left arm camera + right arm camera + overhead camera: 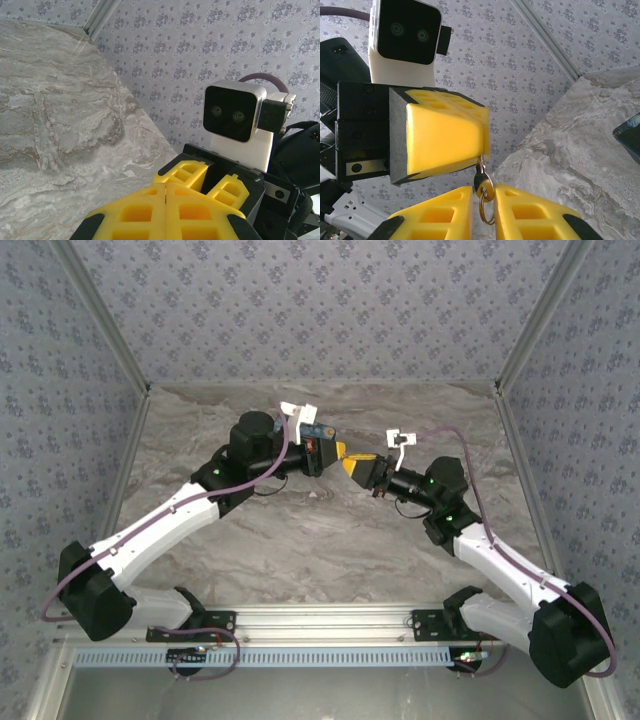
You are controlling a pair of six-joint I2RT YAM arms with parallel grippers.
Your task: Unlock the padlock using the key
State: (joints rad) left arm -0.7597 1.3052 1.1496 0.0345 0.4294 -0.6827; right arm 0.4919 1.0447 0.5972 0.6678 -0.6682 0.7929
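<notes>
One small grey key [481,176], ring [486,209] dangling, pinched in left tool [483,149].

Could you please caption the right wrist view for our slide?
Left gripper pinches the dangling key above the right gripper, whose jaws flank it.

Above the tabletop's [300,540] middle, tip to tip: left tool [483,147] pressed shut, right tool [483,194] with fingers narrowly apart.

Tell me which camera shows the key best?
The right wrist view: the key hangs close up from the left gripper. From above it is too small to tell; the left wrist view hides it behind yellow fingers.
</notes>
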